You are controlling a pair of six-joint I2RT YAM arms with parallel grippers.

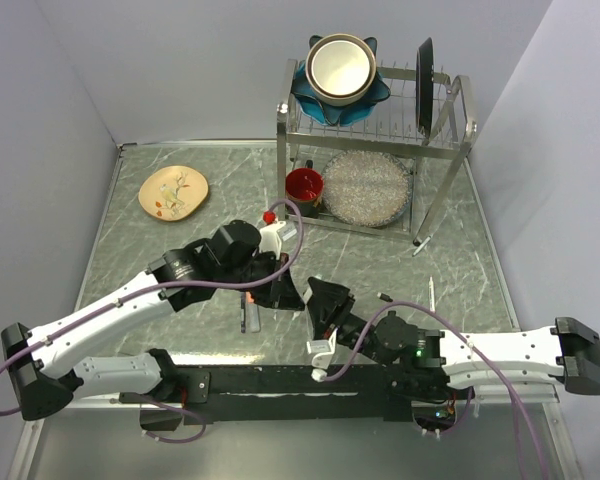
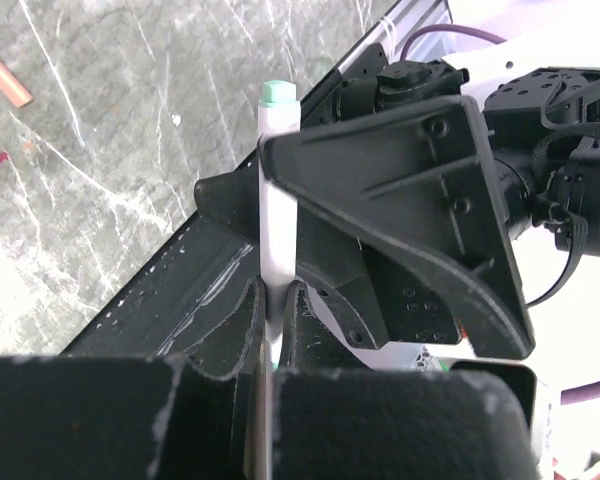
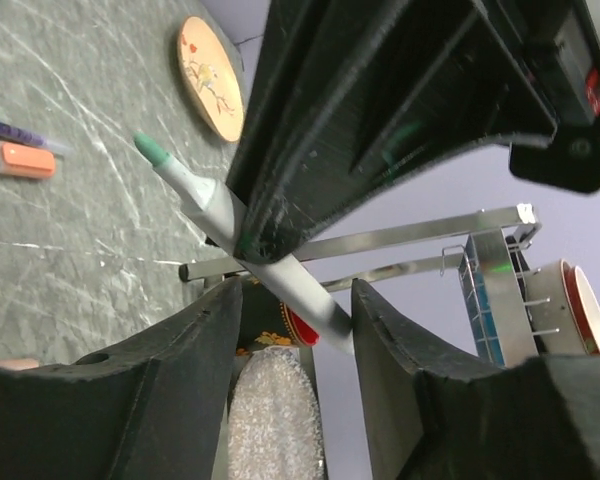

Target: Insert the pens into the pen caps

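- A white pen (image 2: 277, 190) with a green tip is clamped between the fingers of the left gripper (image 2: 275, 300), above the middle of the near edge.
- The right gripper (image 3: 300, 292) is spread wide, one finger on either side of the barrel; whether it touches the barrel cannot be made out.
- From above, the pen is hidden by both grippers.
- An orange cap (image 2: 5, 82) lies on the marbled bench (image 2: 100, 150).
- Both grippers are matte black plastic.

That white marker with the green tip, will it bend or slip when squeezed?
Probably stiff: the white marker runs straight out of the pinch of the left gripper. Likely light, since that one narrow pinch holds it aloft. Its smooth round barrel may swivel or slip, and would probably roll if dropped.
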